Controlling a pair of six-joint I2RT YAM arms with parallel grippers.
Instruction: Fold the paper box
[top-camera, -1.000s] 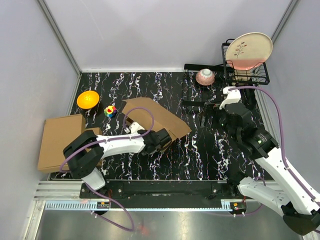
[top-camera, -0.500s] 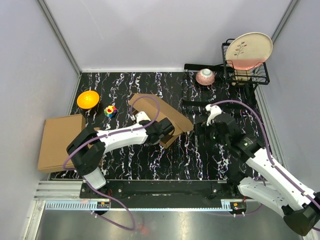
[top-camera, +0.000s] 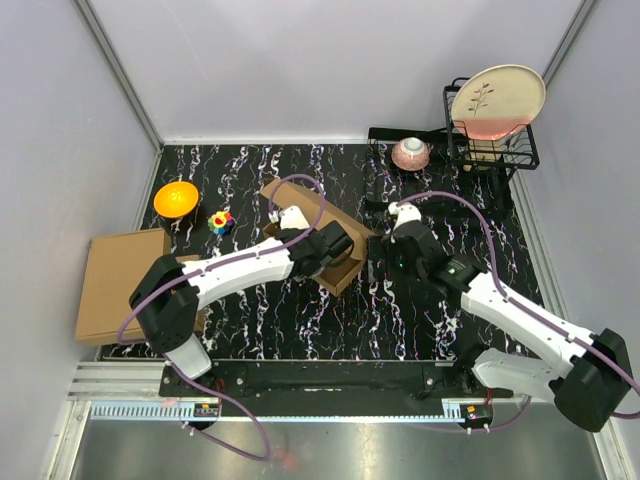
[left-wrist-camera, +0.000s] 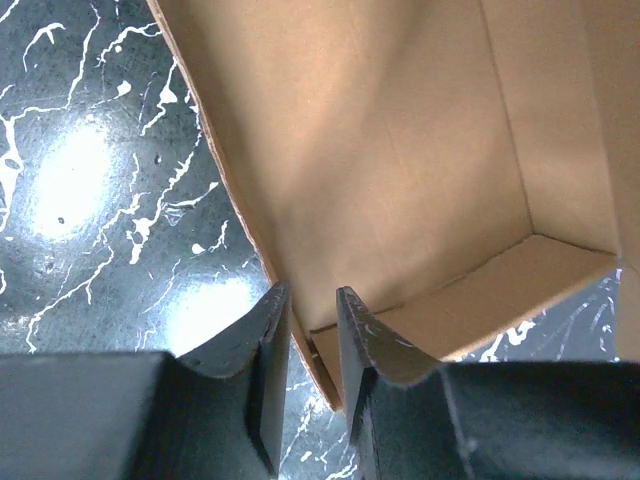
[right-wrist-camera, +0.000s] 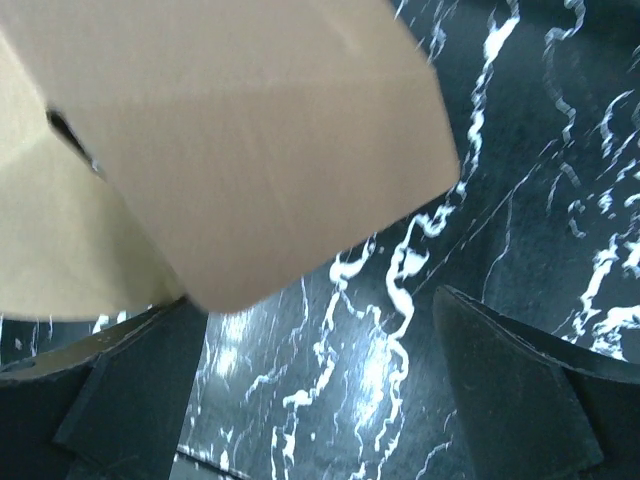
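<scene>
Now, left hand: narrow, just above a side wall of the paper box; the fingers apart over the cardboard edge, nothing gripped between them.
Left hand, seen from above: at the near side of the paper box, arm reaching in from the left.
Right hand: spread wide, holding nothing; a rounded flap corner of the paper box hanging in front of it, above the gap between the two fingers; contact with the flap not clear.
Right hand, seen from above: just beside the right end of the box, wrist pointing toward it.
Box place: mid-table, between the two hands, slightly left of centre.
Box long axis: aslant in the top view, from far left down toward near right; right end nearest the right hand.
Box facing: hollow inside open toward the left wrist camera, bare brown walls and one inner fold line showing; one broad flap tilted up over the far side.
Table: black with white marbling, bare around the near edge.
Flat cardboard: lying at the left edge of the table, well apart from the box.
Orange bowl: far left, beyond the flat cardboard.
Toy: small, many-coloured, just right of the bowl, near the far left end of the box.
Pink cup: at the far edge, right of centre.
Wire rack: far right corner, a pale plate standing upright in it.
</scene>
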